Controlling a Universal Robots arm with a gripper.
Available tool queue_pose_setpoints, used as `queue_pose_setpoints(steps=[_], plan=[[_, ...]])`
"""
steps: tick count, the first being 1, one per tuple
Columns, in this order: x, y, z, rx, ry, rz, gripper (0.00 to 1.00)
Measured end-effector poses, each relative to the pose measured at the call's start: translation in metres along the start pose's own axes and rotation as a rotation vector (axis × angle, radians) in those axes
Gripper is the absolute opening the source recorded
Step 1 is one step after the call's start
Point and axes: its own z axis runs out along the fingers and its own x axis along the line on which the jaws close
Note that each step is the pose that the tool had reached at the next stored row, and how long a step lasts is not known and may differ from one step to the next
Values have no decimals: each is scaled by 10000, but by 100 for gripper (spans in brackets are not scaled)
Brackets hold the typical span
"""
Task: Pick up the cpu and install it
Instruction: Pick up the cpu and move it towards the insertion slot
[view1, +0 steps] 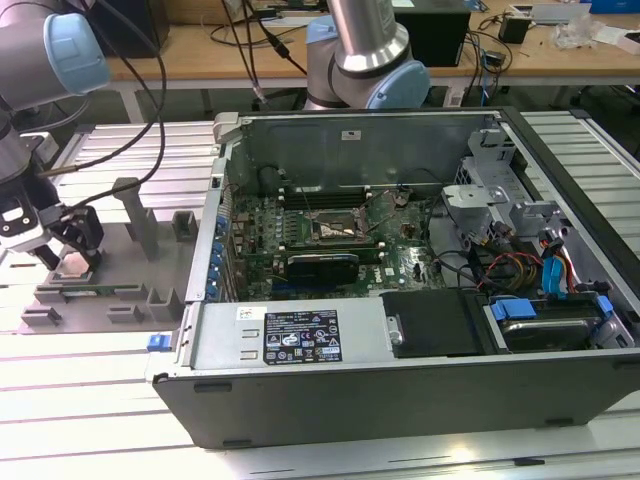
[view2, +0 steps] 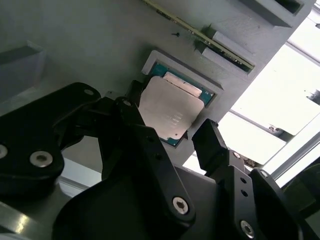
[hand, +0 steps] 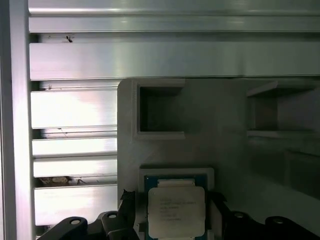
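The cpu (view2: 169, 107), a flat square chip with a silver top, lies in a shallow grey nest on the fixture plate (view1: 120, 265). That plate is at the exterior view's left, outside the computer case (view1: 400, 390). My gripper (view2: 170, 117) is lowered over the chip. Its black fingers (view2: 207, 137) stand on either side of the chip, close to its edges, and it looks open. In the first wrist view the cpu (hand: 176, 212) sits between the two finger tips, with my gripper (hand: 172, 200) above it. In the exterior view the gripper (view1: 68, 258) hangs over the cpu (view1: 73, 266).
The open case lies on its side with the motherboard exposed and the dark cpu socket (view1: 335, 228) near its middle. A black card (view1: 322, 268) sits below the socket. Grey posts (view1: 145, 225) rise from the fixture plate. A second arm's base (view1: 365, 60) stands behind the case.
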Motion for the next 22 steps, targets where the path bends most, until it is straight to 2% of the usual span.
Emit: queue_pose_setpoints(steps=[7,22], plan=[[-2,0,13,-1,-23,3,68],[-21,-1,-12,0,-15,2,68]])
